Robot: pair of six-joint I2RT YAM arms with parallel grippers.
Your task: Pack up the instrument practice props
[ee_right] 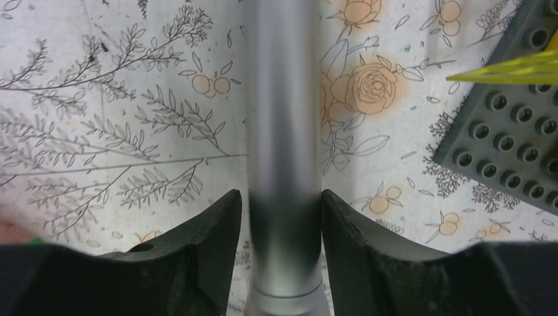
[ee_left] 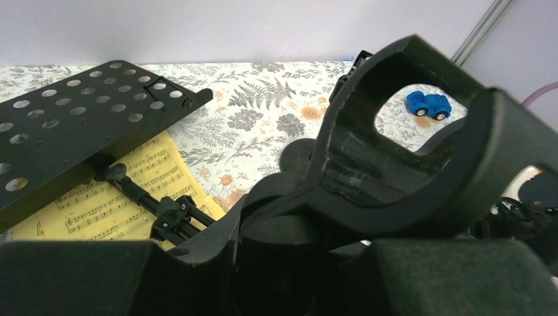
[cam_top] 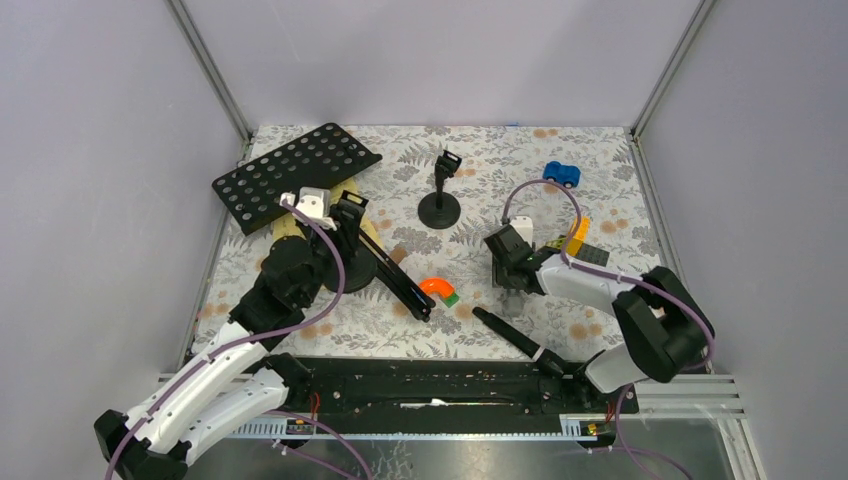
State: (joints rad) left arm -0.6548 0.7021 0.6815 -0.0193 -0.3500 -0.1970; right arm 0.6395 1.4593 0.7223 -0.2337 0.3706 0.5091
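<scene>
- silver microphone [ee_right: 284, 164]: stiff, smooth metal barrel, probably slippery. Take it mid-barrel. It's right of centre on the table [ee_right: 99, 99].
- right gripper [ee_right: 281, 214]: pointing down, fingers either side of the barrel. Can't tell if pinching or just beside.
- left gripper [ee_left: 276, 263]: clamped on mic holder [ee_left: 395, 171], near music rack [cam_top: 295, 172].

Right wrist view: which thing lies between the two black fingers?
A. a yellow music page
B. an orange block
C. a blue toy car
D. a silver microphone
D: the silver microphone runs up the middle of the view, with one of the right gripper's fingers on each side of it.
</scene>
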